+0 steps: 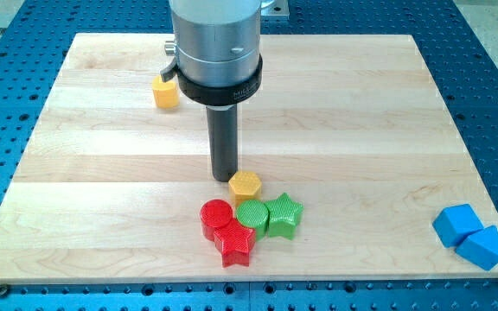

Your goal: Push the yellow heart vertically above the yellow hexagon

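My tip (225, 179) rests on the pale wooden desk (361, 130) just left of the yellow plastic hexagon (245, 185), with no hand fitted, while the yellow plastic heart (165, 92) sits well apart toward the view's top left.

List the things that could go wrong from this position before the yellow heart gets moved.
1. My tip sits right beside the yellow hexagon, at its left in the view; sliding rightward would likely shove the reference block.
2. The hexagon is close to the green cylinder, green star and red blocks; a knock could scatter them.
3. The yellow heart lies partly behind the arm, near the board's top edge, so it may be awkward to reach.
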You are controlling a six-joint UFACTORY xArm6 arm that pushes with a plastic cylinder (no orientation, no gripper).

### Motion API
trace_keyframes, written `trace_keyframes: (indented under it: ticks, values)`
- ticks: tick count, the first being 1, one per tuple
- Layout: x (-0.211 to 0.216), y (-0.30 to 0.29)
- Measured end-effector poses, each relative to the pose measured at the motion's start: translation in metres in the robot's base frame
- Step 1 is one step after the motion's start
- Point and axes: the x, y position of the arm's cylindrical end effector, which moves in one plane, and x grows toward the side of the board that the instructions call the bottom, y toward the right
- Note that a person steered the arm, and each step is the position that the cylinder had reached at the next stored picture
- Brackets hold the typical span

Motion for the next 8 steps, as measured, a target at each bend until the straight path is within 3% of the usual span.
trace_keyframes:
  ticks: [2, 3, 4, 6, 8]
  values:
    - [-0.003, -0.106]
    - [-0.034, -0.131]
    - [-0.089, -0.115]
    - [-0.129, -0.099]
    - [-0.156, -0.127]
